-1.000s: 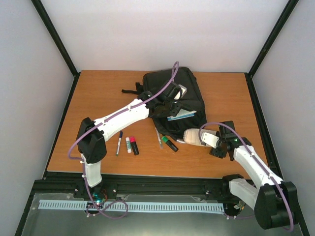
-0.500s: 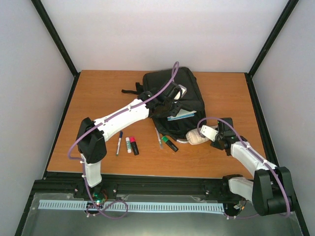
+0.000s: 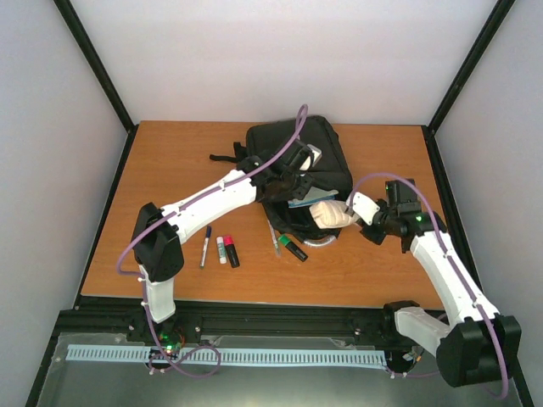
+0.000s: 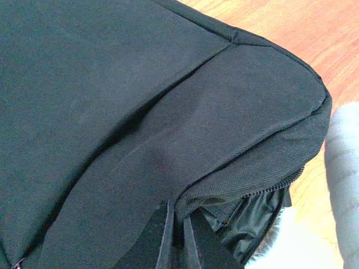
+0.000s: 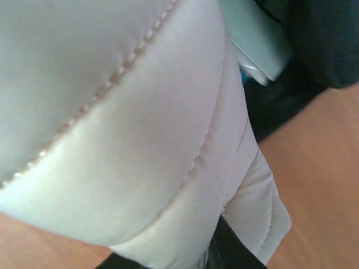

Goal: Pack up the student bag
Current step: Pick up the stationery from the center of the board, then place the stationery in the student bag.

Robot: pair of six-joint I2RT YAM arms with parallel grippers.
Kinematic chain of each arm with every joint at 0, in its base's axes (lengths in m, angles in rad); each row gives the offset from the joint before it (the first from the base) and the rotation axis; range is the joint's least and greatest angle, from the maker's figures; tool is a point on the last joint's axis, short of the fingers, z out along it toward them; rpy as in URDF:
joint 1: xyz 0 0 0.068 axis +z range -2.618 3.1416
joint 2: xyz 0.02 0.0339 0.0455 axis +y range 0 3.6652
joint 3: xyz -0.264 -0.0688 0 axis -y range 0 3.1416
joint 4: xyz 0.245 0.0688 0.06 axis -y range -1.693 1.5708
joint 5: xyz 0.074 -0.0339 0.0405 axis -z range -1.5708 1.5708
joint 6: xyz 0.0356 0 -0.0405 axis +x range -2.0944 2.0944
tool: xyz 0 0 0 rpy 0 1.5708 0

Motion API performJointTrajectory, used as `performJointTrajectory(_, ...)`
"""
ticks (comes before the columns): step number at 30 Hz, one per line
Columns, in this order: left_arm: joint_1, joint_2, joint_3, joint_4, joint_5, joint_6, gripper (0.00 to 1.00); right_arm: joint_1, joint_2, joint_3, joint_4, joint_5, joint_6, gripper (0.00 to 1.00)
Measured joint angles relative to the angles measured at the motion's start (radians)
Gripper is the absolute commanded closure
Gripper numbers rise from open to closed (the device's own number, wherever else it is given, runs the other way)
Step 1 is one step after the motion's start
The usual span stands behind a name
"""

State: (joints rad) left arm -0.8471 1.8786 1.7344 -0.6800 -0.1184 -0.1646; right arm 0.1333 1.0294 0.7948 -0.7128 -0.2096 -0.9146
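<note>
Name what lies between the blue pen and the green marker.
In the top view: a white stick, a pink-capped black marker, a thin pen.

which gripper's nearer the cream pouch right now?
Right. The right gripper is clamped on the cream pouch at the student bag's open near edge. The left gripper sits farther back and to the left, pinching the bag's fabric, apart from the pouch.

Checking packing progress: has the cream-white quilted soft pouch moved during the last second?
Yes. The cream-white quilted pouch, held by the right gripper, has moved farther from the green marker, up against the black fabric backpack and its open mouth.
</note>
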Motion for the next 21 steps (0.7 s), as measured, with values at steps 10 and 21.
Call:
performJointTrajectory(10,0.005,0.002,0.054,-0.034,-0.005,-0.010,0.99,0.002,0.164,0.066,-0.191,-0.361,0.188,0.97)
performJointTrajectory(21,0.010,0.004,0.062,-0.031,-0.011,-0.033,0.99,-0.016,0.291,0.220,-0.308,-0.565,0.280,0.97)
